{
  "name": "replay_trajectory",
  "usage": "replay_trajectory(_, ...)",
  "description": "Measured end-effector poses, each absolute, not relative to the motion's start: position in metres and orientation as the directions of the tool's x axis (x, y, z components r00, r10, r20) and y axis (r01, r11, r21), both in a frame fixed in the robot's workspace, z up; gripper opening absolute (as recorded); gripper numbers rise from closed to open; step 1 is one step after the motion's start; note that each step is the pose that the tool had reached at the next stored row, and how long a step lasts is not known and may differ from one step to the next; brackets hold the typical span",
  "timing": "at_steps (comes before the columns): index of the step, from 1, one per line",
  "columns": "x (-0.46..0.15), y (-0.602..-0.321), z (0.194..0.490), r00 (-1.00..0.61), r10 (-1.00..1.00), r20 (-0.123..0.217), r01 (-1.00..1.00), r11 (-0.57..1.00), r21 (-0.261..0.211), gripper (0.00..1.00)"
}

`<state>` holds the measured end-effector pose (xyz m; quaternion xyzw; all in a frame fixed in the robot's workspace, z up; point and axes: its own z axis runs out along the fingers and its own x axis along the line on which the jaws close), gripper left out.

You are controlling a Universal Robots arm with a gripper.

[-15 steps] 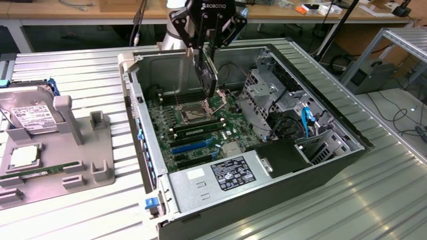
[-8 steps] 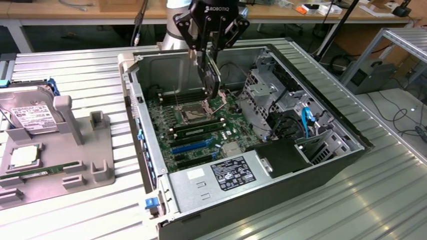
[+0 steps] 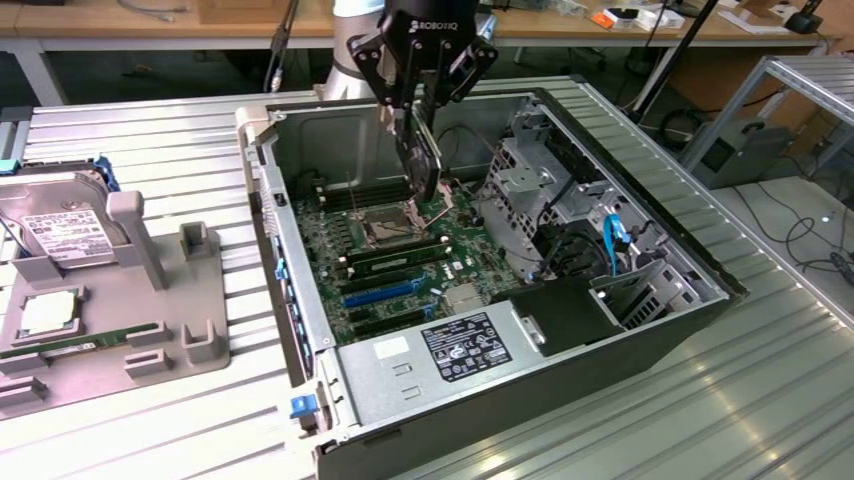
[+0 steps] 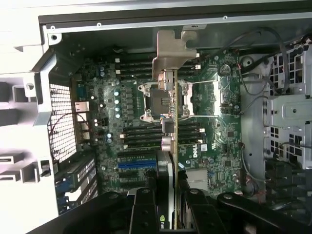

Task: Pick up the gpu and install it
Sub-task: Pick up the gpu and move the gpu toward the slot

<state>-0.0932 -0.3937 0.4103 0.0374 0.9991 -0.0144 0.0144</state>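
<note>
1. The gripper [image 3: 420, 98] hung over the open computer case [image 3: 641, 192], which lay on its side across the middle of the tabletop [image 3: 781, 385].
2. The jaws stood partly apart and were closed on the gpu [image 3: 422, 165]. One finger pressed on each flat face of the card.
3. The gpu was clear of the tabletop and hung on edge inside the mouth of the case. Its lower edge was well above the motherboard [image 3: 461, 262], roughly over the CPU socket [image 3: 391, 228]. No contact with the board was visible.
4. In the wrist view the gpu [image 4: 174, 161] appeared edge-on between the fingers [image 4: 144, 209]. Its metal bracket [image 4: 170, 51] was at the far end, towards the case wall.
5. The blue expansion slots [image 3: 379, 293] lay on the motherboard nearer the power supply [image 3: 461, 345] than the card. The card was not seated in any slot.
6. Handling, judged from the pictures: the card is likely light, stiff and thin. The circuit board and its soldered parts are likely fragile, and its smooth faces could slip under a weak grip.
7. Grip location, judged likewise: hold the two flat faces near the upper long edge, away from the connector edge and the bracket.
8. A silver hard drive [image 3: 60, 235] stood in a grey fixture [image 3: 160, 330] near the tabletop edge on the exterior view's left, well apart from the gripper.
</note>
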Motion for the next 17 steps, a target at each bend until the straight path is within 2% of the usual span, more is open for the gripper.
replay_trajectory(17, -0.091, -0.394, 0.396, -0.997, 0.074, -0.03, 0.075, 0.997, -0.031, 0.27)
